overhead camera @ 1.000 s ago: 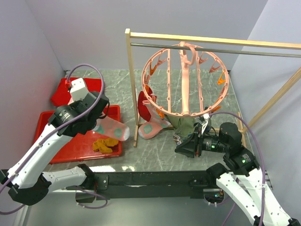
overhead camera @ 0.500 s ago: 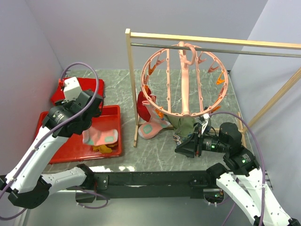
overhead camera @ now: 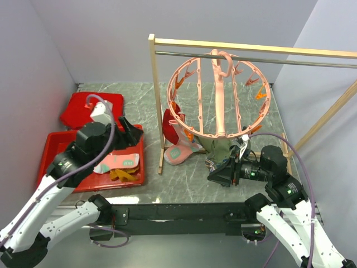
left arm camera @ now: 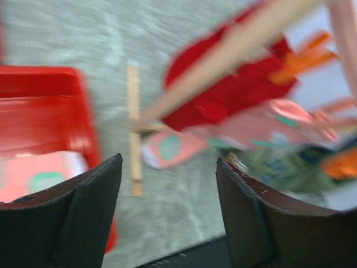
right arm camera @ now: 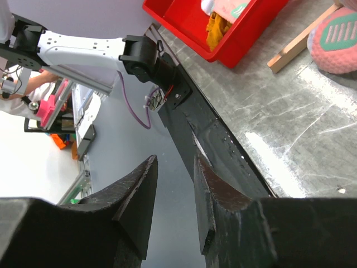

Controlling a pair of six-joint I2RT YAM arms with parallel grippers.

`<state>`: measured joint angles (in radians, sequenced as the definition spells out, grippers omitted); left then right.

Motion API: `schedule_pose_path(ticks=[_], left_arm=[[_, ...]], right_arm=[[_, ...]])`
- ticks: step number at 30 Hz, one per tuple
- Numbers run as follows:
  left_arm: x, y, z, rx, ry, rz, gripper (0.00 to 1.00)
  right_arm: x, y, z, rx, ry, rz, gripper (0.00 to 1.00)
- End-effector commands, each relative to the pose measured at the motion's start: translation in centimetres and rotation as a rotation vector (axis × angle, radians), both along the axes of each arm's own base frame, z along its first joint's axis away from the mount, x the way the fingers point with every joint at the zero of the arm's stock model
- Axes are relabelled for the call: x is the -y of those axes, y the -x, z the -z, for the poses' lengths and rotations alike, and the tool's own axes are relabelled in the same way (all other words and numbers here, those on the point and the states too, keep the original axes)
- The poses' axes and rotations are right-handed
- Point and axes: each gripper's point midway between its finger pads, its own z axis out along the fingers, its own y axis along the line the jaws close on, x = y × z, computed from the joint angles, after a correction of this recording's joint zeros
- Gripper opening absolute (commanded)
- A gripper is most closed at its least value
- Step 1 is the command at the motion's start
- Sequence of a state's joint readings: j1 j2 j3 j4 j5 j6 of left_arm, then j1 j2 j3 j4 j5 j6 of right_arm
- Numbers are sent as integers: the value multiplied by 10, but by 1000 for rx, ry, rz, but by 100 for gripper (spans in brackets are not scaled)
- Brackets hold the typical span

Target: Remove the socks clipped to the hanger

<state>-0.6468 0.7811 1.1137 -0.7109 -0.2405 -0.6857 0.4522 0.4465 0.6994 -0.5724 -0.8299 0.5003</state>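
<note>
Three socks (overhead camera: pixel 177 151), red, pink and green, hang at the hanger's (overhead camera: pixel 219 95) lower rim. My left claw (left arm camera: pixel 167 162) is spread wide and empty, left of the hanger; my right claw (right arm camera: pixel 174 159), part open and empty, waits just below that rim. I'd take the red one close under its clip and pull straight down. A second ago I carried a pink sock (overhead camera: pixel 118 162); now it lies in the tray (overhead camera: pixel 53 145) left of the hanger.

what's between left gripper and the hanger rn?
The wooden rack's upright post stands between the left gripper and the hanger. The top view shows it clearly, the left wrist view only blurred.
</note>
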Motion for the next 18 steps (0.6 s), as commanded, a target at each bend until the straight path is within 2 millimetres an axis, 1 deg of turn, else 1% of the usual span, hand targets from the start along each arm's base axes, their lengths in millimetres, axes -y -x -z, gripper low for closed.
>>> schedule_pose_path(ticks=[1,2,3,4,5,6,7,8,9,10,11,12,13,14,15,16,18], left_arm=[[69,11,-10,29,221,304,69],[76,10,-14,47,256,329,70],[82,13,-9,20,287,346,70],[88,14,4,-11,293,363,73],[97,16,2,-1,317,392,74],[102,18,7,-10,313,407,75],[110,18,18,-31,284,398,75],[114,19,25,-33,249,391,74],[117,21,39,-65,198,380,73],[130,28,53,-101,143,400,74],[131,24,64,-116,92,365,74],[131,27,82,-166,33,352,76],[141,29,101,-221,-27,348,77],[140,26,113,-250,-57,299,77],[141,26,124,-278,-90,286,78],[146,30,143,-323,-148,287,78],[143,26,159,-348,-193,225,77]], right_arm=[[0,-2,-11,52,-18,8,40],[0,-2,-10,48,-16,8,40],[0,-3,-10,50,-15,9,40],[0,-3,-10,49,-15,10,40],[0,-3,-10,50,-16,10,40],[0,-3,-10,46,-17,14,40],[0,-4,-11,51,-18,19,40],[0,-3,-11,48,-18,19,40],[1,-3,-10,46,-17,23,40],[1,-3,-11,50,-18,24,40],[1,-3,-10,47,-17,24,40],[1,-3,-9,45,-16,26,40],[1,-3,-9,44,-17,24,40],[1,-3,-9,41,-18,24,40],[1,-3,-9,43,-19,24,40],[1,-3,-9,40,-20,26,40],[1,-2,-10,41,-20,26,40]])
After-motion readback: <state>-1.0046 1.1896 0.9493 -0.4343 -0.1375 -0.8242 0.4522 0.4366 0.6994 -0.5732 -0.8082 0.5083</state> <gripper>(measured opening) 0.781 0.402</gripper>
